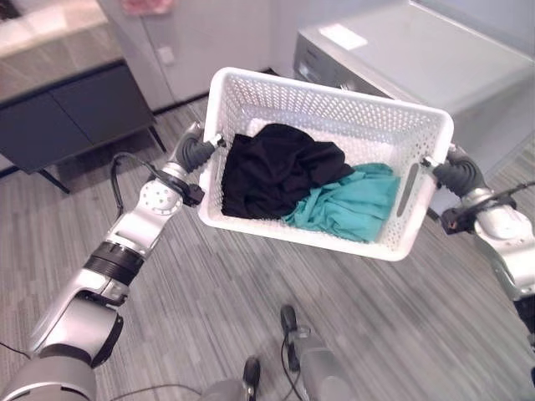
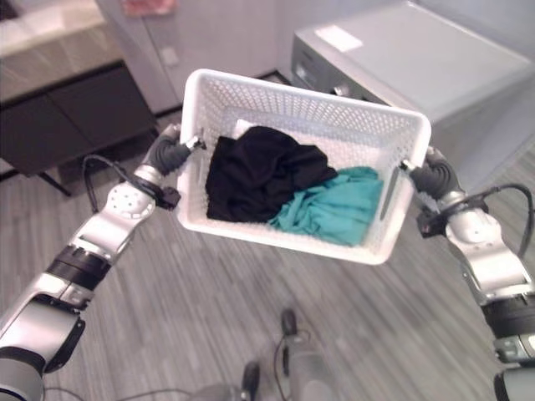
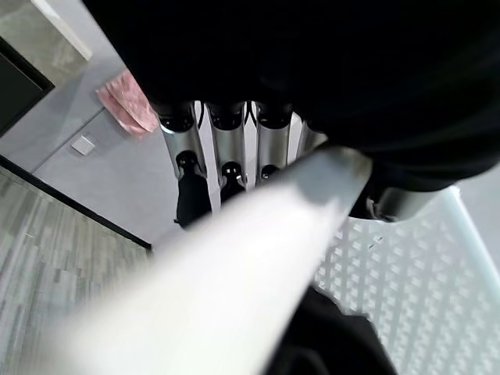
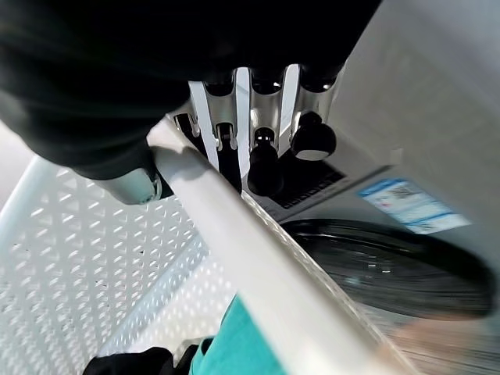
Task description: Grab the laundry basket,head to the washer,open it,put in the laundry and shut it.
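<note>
- The laundry basket (image 1: 334, 109) is white perforated plastic, raised clear of the floor (image 1: 251, 292) and tilted.
- Contents: a black garment (image 1: 276, 171) beside a teal garment (image 1: 347, 200).
- My left hand (image 1: 198, 150) has its fingers curled over the basket's left rim.
- My right hand (image 1: 451, 171) clamps the right rim likewise.
- The washer (image 1: 418, 58) stands just beyond the basket's far edge; its dark round door (image 4: 391, 266) faces the basket.
- A dark cabinet (image 1: 75, 113) stands far left, open floor between.

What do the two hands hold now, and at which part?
The basket: the left hand grips the rim of one short end, the right hand the other, fingers curled over the rim.
</note>
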{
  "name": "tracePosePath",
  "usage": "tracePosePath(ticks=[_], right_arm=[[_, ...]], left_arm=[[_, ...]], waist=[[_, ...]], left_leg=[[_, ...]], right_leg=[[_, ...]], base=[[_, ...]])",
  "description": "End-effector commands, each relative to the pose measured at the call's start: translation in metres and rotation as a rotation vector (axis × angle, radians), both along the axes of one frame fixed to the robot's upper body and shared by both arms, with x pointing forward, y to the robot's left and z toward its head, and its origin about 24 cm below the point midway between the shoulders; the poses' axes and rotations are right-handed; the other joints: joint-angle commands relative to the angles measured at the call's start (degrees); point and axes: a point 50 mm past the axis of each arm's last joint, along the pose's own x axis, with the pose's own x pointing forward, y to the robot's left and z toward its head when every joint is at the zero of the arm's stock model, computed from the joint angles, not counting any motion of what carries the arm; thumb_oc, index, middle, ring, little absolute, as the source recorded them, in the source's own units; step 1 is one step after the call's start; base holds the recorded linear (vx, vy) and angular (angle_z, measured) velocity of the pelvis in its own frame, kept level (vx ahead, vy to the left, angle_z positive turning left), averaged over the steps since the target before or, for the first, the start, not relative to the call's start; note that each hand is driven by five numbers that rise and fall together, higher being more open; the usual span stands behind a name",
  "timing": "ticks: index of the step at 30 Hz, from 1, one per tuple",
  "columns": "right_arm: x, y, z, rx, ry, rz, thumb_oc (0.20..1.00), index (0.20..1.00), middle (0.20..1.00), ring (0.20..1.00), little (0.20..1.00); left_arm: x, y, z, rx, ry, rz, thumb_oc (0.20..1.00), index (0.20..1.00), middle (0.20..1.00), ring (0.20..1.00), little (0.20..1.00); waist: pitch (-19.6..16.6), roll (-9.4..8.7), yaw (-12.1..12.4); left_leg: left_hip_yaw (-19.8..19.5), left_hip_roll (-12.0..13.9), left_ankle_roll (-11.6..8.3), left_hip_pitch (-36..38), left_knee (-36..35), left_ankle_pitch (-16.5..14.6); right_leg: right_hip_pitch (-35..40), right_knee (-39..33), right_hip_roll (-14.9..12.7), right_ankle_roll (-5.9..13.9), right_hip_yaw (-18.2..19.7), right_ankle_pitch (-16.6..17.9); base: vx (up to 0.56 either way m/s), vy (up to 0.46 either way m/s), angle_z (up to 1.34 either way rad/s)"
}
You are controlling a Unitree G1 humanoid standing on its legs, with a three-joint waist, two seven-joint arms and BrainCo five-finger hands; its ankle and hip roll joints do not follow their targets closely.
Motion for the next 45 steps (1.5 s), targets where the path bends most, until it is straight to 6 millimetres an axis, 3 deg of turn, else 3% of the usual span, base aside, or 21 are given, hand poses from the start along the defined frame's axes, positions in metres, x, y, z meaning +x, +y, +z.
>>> tracePosePath(ticks=[1, 2, 5, 6, 7, 10, 12, 14, 17, 20, 24, 29, 34, 35, 36, 37, 38, 39, 40, 41, 45], right_arm=[[-0.02, -0.049, 0.048, -0.048, -0.156, -0.155, 0.2, 0.2, 0.2, 0.2, 0.2], [-0.024, -0.061, 0.05, -0.032, -0.149, -0.203, 0.2, 0.2, 0.2, 0.2, 0.2], [-0.02, -0.054, 0.056, -0.018, -0.188, -0.185, 0.2, 0.2, 0.2, 0.2, 0.2], [-0.021, -0.051, 0.058, -0.021, -0.203, -0.175, 0.2, 0.2, 0.2, 0.2, 0.2], [-0.031, -0.052, 0.06, -0.029, -0.231, -0.17, 0.2, 0.2, 0.2, 0.2, 0.2], [-0.039, -0.055, 0.065, -0.041, -0.266, -0.179, 0.2, 0.2, 0.2, 0.2, 0.2], [-0.047, -0.057, 0.063, -0.082, -0.269, -0.189, 0.2, 0.2, 0.2, 0.2, 0.2], [-0.045, -0.057, 0.059, -0.1, -0.255, -0.191, 0.2, 0.2, 0.2, 0.2, 0.2], [-0.029, -0.049, 0.052, -0.07, -0.219, -0.152, 0.2, 0.2, 0.2, 0.2, 0.2], [-0.006, -0.032, 0.046, -0.022, -0.189, -0.098, 0.2, 0.2, 0.2, 0.2, 0.2], [0.017, -0.011, 0.039, -0.005, -0.122, -0.047, 0.2, 0.2, 0.2, 0.2, 0.2], [0.037, 0.02, 0.019, -0.041, -0.02, 0.027, 0.2, 0.2, 0.2, 0.2, 0.2], [0.058, 0.045, 0.02, -0.086, 0.027, 0.065, 0.2, 0.2, 0.2, 0.2, 0.2], [0.058, 0.045, 0.02, -0.086, 0.026, 0.066, 0.2, 0.2, 0.2, 0.2, 0.2], [0.065, 0.051, 0.021, -0.089, 0.037, 0.061, 0.2, 0.2, 0.2, 0.2, 0.2], [0.065, 0.052, 0.021, -0.089, 0.037, 0.062, 0.2, 0.2, 0.2, 0.2, 0.2], [0.071, 0.056, 0.023, -0.089, 0.048, 0.057, 0.2, 0.2, 0.2, 0.2, 0.2], [0.072, 0.057, 0.023, -0.088, 0.048, 0.059, 0.2, 0.2, 0.2, 0.2, 0.2], [0.073, 0.047, 0.025, -0.115, 0.077, 0.02, 0.2, 0.2, 0.2, 0.2, 0.2], [0.074, 0.049, 0.032, -0.123, 0.061, 0.023, 0.2, 0.2, 0.2, 0.2, 0.2], [0.076, 0.03, 0.049, -0.108, 0.035, -0.069, 0.2, 0.2, 0.2, 0.2, 0.2]], left_arm=[[-0.002, 0.095, 0.052, -0.147, -0.13, 0.342, 0.2, 0.2, 0.2, 0.2, 0.2], [0.003, 0.094, 0.046, -0.192, -0.093, 0.337, 0.2, 0.2, 0.2, 0.2, 0.2], [-0.001, 0.104, 0.055, -0.229, -0.124, 0.37, 0.2, 0.2, 0.2, 0.2, 0.2], [-0.003, 0.111, 0.058, -0.231, -0.133, 0.394, 0.2, 0.2, 0.2, 0.2, 0.2], [-0.003, 0.115, 0.059, -0.24, -0.128, 0.412, 0.2, 0.2, 0.2, 0.2, 0.2], [0.0, 0.112, 0.067, -0.25, -0.143, 0.403, 0.2, 0.2, 0.2, 0.2, 0.2], [-0.005, 0.118, 0.081, -0.241, -0.184, 0.407, 0.2, 0.2, 0.2, 0.2, 0.2], [-0.009, 0.125, 0.081, -0.242, -0.193, 0.43, 0.2, 0.2, 0.2, 0.2, 0.2], [-0.014, 0.134, 0.091, -0.211, -0.226, 0.459, 0.2, 0.2, 0.2, 0.2, 0.2], [-0.013, 0.137, 0.096, -0.204, -0.238, 0.479, 0.2, 0.2, 0.2, 0.2, 0.2], [-0.008, 0.13, 0.1, -0.2, -0.241, 0.459, 0.2, 0.2, 0.2, 0.2, 0.2], [-0.004, 0.124, 0.11, -0.136, -0.247, 0.459, 0.2, 0.2, 0.2, 0.2, 0.2], [-0.006, 0.134, 0.123, -0.041, -0.225, 0.503, 0.2, 0.2, 0.2, 0.2, 0.2], [-0.007, 0.135, 0.123, -0.041, -0.226, 0.504, 0.2, 0.2, 0.2, 0.2, 0.2], [-0.012, 0.145, 0.129, -0.026, -0.227, 0.533, 0.2, 0.2, 0.2, 0.2, 0.2], [-0.013, 0.145, 0.13, -0.026, -0.227, 0.534, 0.2, 0.2, 0.2, 0.2, 0.2], [-0.018, 0.154, 0.134, -0.021, -0.235, 0.565, 0.2, 0.2, 0.2, 0.2, 0.2], [-0.019, 0.155, 0.135, -0.02, -0.235, 0.567, 0.2, 0.2, 0.2, 0.2, 0.2], [-0.019, 0.156, 0.139, 0.002, -0.235, 0.575, 0.2, 0.2, 0.2, 0.2, 0.2], [-0.021, 0.159, 0.14, 0.003, -0.244, 0.59, 0.2, 0.2, 0.2, 0.2, 0.2], [-0.014, 0.151, 0.142, 0.009, -0.237, 0.585, 0.2, 0.2, 0.2, 0.2, 0.2]], waist=[[-9.7, -2.6, -3.7], [-11.3, -1.4, -7.3], [-11.1, -1.36, -6.5], [-10.7, -1.75, -6.4], [-9.6, -3.09, -6.6], [-9.1, -4.73, -7.0], [-8.9, -5.14, -4.9], [-9.3, -4.61, -3.2], [-8.9, -3.37, 0.2], [-8.9, -2.32, 1.9], [-9.4, -1.22, 3.0], [-10.6, -0.62, 6.3], [-10.0, 0.52, 8.7], [-9.9, 0.51, 8.5], [-10.1, 0.64, 9.8], [-9.8, 0.64, 9.8], [-10.6, -0.09, 11.7], [-10.6, -0.08, 11.7], [-10.7, -1.17, 10.4], [-11.0, -1.43, 10.4], [-11.8, -2.33, 9.8]], left_leg=[[2.6, -0.7, -5.39, 4.9, 1.4, -2.4], [8.1, 4.9, -12.06, 2.8, 13.3, 8.2], [12.7, 11.9, -15.46, -3.2, 34.1, 17.6], [11.9, 12.4, -15.32, -5.2, 39.6, 19.7], [12.0, 16.7, -13.58, -10.4, 44.8, 19.3], [13.5, 24.1, -11.86, -13.5, 39.2, 17.3], [11.2, 23.0, -10.06, -12.7, 17.3, 16.4], [5.6, 22.4, -11.82, -12.1, 1.8, 19.6], [-8.4, 20.2, -12.69, -13.1, -10.8, 23.6], [-16.9, 18.0, -13.96, -16.3, -13.0, 23.9], [-11.9, 17.4, -13.82, -17.2, -8.1, 22.2], [-8.1, 11.3, -10.77, -13.1, -4.6, 16.4], [1.0, 11.4, -9.15, -10.1, -6.2, 14.5], [0.9, 11.4, -9.15, -10.1, -6.2, 14.5], [5.0, 12.3, -9.3, -8.9, -7.1, 13.8], [5.1, 12.4, -9.33, -8.5, -7.2, 13.7], [8.6, 13.2, -10.12, -8.0, -7.4, 12.4], [8.7, 13.2, -10.15, -7.7, -7.3, 12.1], [9.6, 13.3, -9.61, -8.0, -7.8, 13.2], [10.6, 13.3, -9.6, -7.7, -8.2, 13.0], [10.7, 12.7, -9.62, -8.2, -7.9, 12.3]], right_leg=[[8.1, -21.0, 6.6, -0.88, -4.5, 4.4], [9.7, -18.4, 7.4, -3.56, -3.2, 2.8], [15.0, -19.2, 9.6, -6.29, -0.5, 1.0], [16.5, -19.8, 10.2, -7.26, 1.7, 0.4], [19.0, -20.1, 10.5, -8.44, 4.8, -0.3], [20.6, -20.0, 8.8, -7.44, 5.7, -0.9], [21.4, -19.9, 7.9, -5.96, 9.6, -1.2], [22.6, -19.9, 7.8, -5.03, 12.9, -2.2], [23.5, -18.2, 10.1, -5.28, 19.6, -4.7], [24.2, -16.7, 11.2, -4.73, 24.2, -6.8], [26.4, -15.4, 8.1, -2.81, 25.5, -8.4], [24.8, -9.7, -0.7, 2.43, 26.8, -3.4], [20.9, -4.3, -8.8, 2.81, 8.7, 2.2], [21.0, -4.4, -8.8, 2.82, 8.6, 2.2], [21.5, -6.5, -11.7, 2.84, -1.5, 3.0], [21.8, -6.5, -11.7, 2.89, -1.4, 2.9], [25.1, -12.2, -13.6, 4.55, -8.3, 3.8], [25.7, -13.1, -13.3, 4.81, -8.3, 4.3], [23.5, -15.2, -10.5, 4.39, -1.0, 4.9], [23.3, -16.6, -10.1, 4.87, 0.5, 5.3], [25.4, -21.8, -10.6, 6.57, -1.1, 8.6]], base=[[0.46, -0.054, -0.44], [0.41, -0.085, 0.07], [0.42, -0.148, 0.11], [0.41, -0.168, -1.35], [0.38, -0.115, -1.43], [0.22, 0.043, -0.89], [0.26, 0.299, -0.54], [0.25, 0.284, -1.1], [0.28, 0.201, -1.01], [0.21, 0.224, -0.62], [0.26, 0.355, -0.41], [0.26, 0.46, -0.41], [0.06, 0.254, -0.58], [0.01, 0.176, -0.63], [0.01, 0.098, -0.53], [0.05, 0.068, -0.38], [0.06, -0.025, -0.44], [0.07, -0.022, -1.25], [0.08, 0.022, -1.49], [0.09, 0.009, -1.0], [0.09, 0.031, -0.26]])
